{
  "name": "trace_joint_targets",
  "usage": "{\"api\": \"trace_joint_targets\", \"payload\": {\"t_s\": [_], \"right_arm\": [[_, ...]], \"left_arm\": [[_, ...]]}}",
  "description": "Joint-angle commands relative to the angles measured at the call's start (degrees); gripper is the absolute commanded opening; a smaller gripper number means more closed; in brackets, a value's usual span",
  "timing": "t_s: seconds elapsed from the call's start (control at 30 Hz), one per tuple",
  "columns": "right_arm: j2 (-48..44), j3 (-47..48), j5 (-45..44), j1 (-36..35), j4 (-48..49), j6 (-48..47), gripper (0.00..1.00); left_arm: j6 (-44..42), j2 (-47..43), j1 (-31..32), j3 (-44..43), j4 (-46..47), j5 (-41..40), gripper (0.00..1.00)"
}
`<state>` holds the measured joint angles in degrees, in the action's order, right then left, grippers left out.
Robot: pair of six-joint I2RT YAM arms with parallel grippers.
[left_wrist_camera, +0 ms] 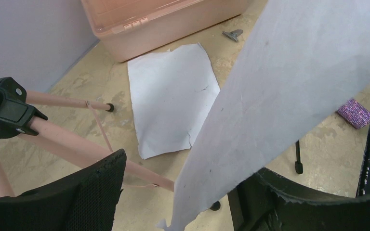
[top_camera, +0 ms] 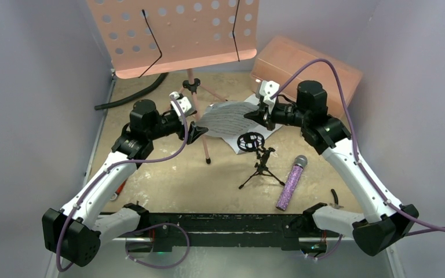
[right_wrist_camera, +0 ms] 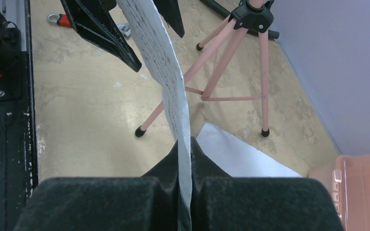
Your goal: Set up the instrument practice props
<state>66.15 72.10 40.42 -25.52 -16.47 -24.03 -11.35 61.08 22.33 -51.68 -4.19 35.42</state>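
My right gripper [top_camera: 254,116] [right_wrist_camera: 185,144] is shut on one edge of a white sheet-music page [top_camera: 229,119] [right_wrist_camera: 171,72] and holds it in the air. My left gripper [top_camera: 200,132] [left_wrist_camera: 185,173] is open, its jaws spread on either side of the page's [left_wrist_camera: 279,96] other end. A second page [left_wrist_camera: 171,96] lies flat on the table. The pink perforated music stand [top_camera: 179,35] rises behind on its tripod legs [right_wrist_camera: 231,53]. The purple glitter microphone [top_camera: 290,182] lies at the front right. The black tripod mic stand [top_camera: 259,165] with its ring mount [top_camera: 250,141] stands beside it.
A salmon plastic box [top_camera: 307,66] [left_wrist_camera: 164,24] sits at the back right. A red-handled wrench [top_camera: 119,188] [right_wrist_camera: 62,20] lies by the left wall. A black hose [top_camera: 133,95] runs along the back left. A small clip [left_wrist_camera: 232,34] lies near the box. Walls close both sides.
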Motion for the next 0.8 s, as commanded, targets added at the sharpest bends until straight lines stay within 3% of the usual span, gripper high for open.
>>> {"api": "trace_joint_targets", "payload": {"t_s": [0.0, 0.2, 0.47, 0.6, 0.77], "right_arm": [[-0.2, 2.8, 2.5, -0.7, -0.7, 0.6, 0.00], [0.5, 3.1, 4.1, -1.5, -2.0, 0.9, 0.00], [2.0, 4.1, 3.3, -3.0, -3.5, 0.7, 0.00], [2.7, 4.2, 2.9, -3.4, -3.8, 1.0, 0.00], [3.3, 4.4, 2.4, -3.6, -4.4, 0.9, 0.00]], "left_arm": [[-0.6, -0.8, 0.4, -1.9, 1.4, 1.1, 0.71], [-0.2, -0.5, 0.6, -1.9, 1.5, 3.8, 0.70], [0.3, 1.0, 1.0, -3.1, 0.5, 5.7, 0.56], [0.5, 1.2, 1.4, -3.4, 0.6, 6.1, 0.54], [0.6, 1.6, 1.6, -3.3, 0.1, 6.9, 0.33]]}}
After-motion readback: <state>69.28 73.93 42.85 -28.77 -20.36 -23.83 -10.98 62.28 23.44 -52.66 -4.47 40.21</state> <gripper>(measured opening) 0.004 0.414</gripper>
